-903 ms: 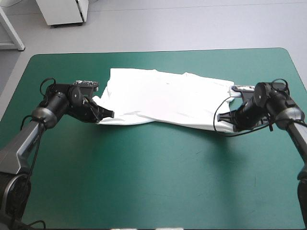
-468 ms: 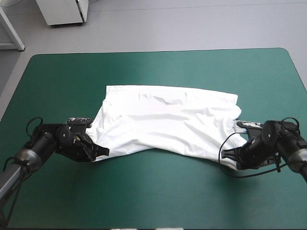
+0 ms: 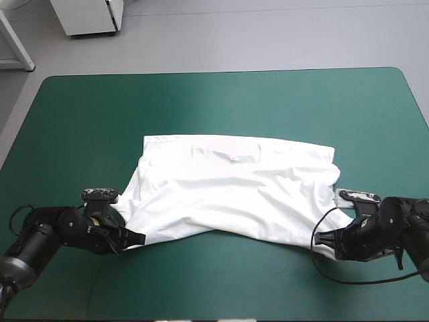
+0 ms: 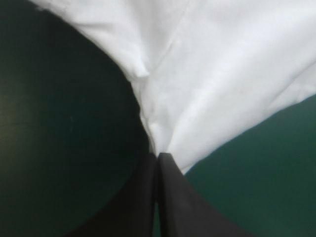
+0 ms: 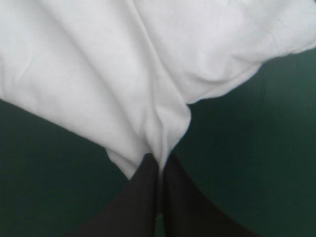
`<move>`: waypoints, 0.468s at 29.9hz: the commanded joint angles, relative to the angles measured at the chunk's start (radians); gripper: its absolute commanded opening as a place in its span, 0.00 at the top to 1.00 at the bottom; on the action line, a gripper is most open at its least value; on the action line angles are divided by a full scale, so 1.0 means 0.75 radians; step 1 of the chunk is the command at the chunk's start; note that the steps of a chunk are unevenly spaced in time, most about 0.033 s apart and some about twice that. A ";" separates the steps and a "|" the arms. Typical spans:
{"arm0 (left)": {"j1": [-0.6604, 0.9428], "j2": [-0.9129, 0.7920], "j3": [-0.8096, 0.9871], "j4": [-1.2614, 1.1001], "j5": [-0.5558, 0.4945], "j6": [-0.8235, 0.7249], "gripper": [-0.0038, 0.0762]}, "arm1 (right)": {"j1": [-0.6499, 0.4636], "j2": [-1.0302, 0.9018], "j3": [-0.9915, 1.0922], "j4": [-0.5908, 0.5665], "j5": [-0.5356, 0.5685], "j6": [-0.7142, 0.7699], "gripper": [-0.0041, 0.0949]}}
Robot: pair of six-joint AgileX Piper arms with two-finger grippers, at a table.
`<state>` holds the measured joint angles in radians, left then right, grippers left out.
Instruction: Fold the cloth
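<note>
The left jaws are pinching one near corner of the white T-shirt (image 3: 234, 181), all but closed on the fabric, and the right jaws are clamping the other likewise, while the T-shirt is lying spread across the middle of the teal-green counter (image 3: 214, 100).

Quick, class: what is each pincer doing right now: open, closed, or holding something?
Left pincer: closed on the T-shirt, at its near left corner.
Right pincer: closed on the T-shirt, at its near right corner.
</note>
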<state>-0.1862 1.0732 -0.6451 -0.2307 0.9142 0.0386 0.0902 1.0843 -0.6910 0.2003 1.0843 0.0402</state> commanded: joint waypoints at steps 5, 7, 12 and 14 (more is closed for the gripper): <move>-0.005 -0.025 -0.042 -0.025 0.066 -0.002 0.80 | -0.003 -0.025 -0.026 0.068 0.062 -0.018 0.55; -0.005 -0.025 -0.071 -0.025 0.138 0.003 0.68 | -0.003 -0.025 -0.035 0.077 0.094 -0.015 0.41; -0.005 -0.028 -0.239 0.020 0.336 0.004 0.38 | -0.003 -0.031 -0.171 0.086 0.164 -0.013 0.35; -0.005 -0.028 -0.329 0.057 0.376 0.004 0.35 | -0.003 -0.037 -0.258 0.083 0.178 -0.013 0.38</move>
<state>-0.1862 1.0723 -0.7805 -0.2050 1.1521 0.0397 0.0902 1.0790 -0.7853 0.2449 1.2010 0.0362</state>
